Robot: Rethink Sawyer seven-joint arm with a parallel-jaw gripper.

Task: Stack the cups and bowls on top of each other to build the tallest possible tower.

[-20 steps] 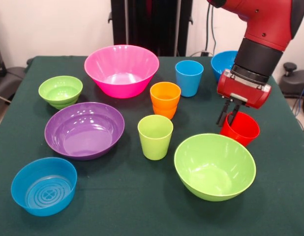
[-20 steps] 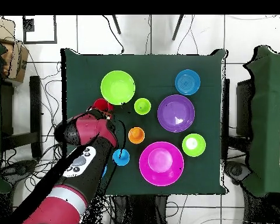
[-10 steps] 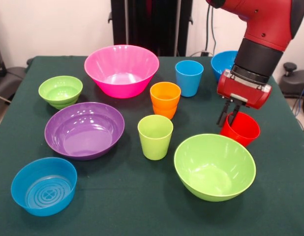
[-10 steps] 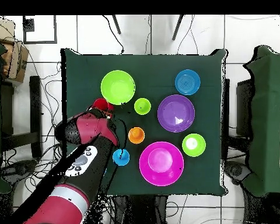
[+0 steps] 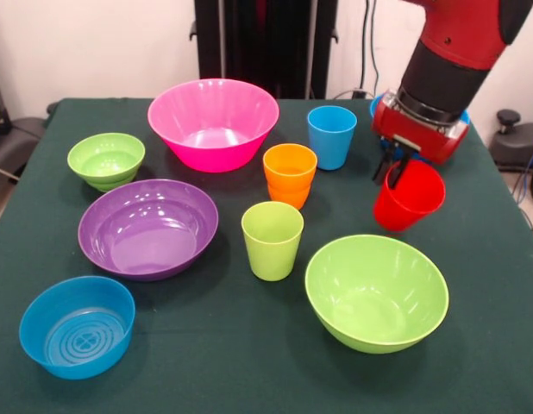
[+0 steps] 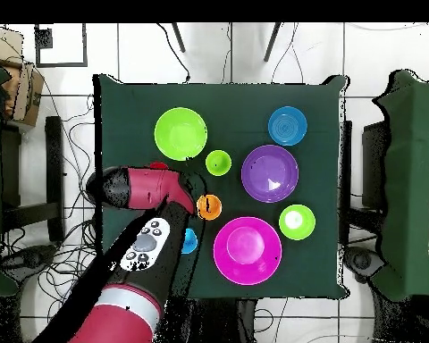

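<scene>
The hand pinches the rim of the red cup, one finger inside and one outside, and holds it tilted, clear of the table. Below and in front of the lifted cup sits the large lime green bowl, empty and upright. The large blue bowl is mostly hidden behind the arm, only a sliver of its rim showing. To the side of the hand the light blue cup stands upright, with the orange cup beside it and the lime green cup nearer the front; all three are empty and apart from each other. The pink bowl, purple bowl, small lime green bowl and small blue bowl with its ringed base lie spread over the other half of the table, each empty. In the overhead view the arm covers most of the red cup and part of the light blue cup.
</scene>
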